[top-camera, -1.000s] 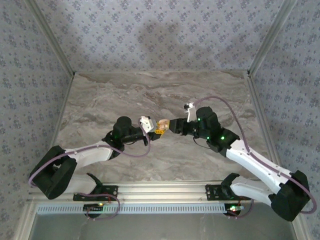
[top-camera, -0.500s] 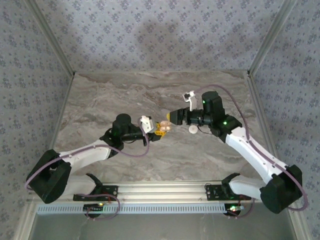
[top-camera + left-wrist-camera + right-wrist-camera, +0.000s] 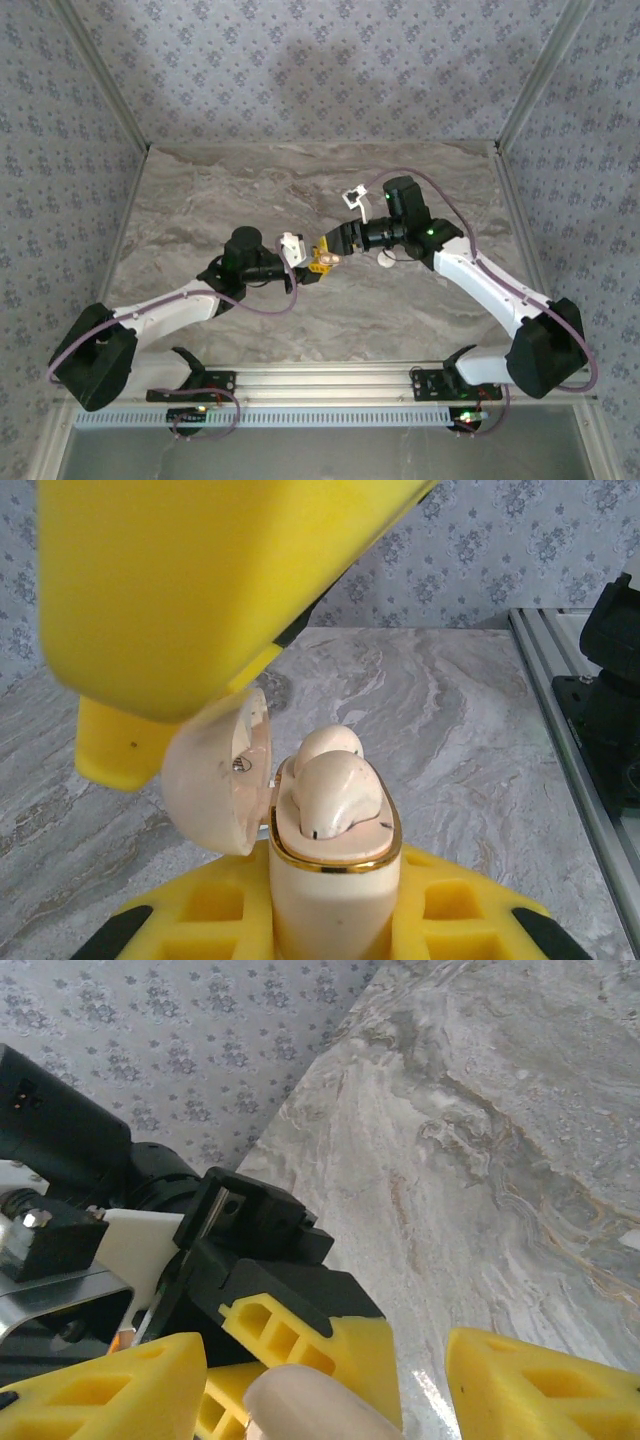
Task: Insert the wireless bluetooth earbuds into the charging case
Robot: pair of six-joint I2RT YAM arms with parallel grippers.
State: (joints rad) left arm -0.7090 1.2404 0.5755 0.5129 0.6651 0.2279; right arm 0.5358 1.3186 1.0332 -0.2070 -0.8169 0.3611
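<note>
In the left wrist view my left gripper is shut on the cream charging case with a gold rim, holding it upright. Its lid hangs open to the left. Two pale earbuds sit side by side in the case's sockets. A yellow finger of my right gripper looms just above the lid. From the right wrist, my right gripper stands open, its fingers on either side of the rounded lid with a gap on the right. From above, both grippers meet at the case mid-table.
A small white round disc lies on the marble table just right of the grippers, under the right forearm. Patterned walls close in the back and sides. An aluminium rail runs along the near edge.
The right gripper's jaws have opened wider and its arm has swung up and leftward, uncovering the white disc. The left gripper has kept the case where it was.
</note>
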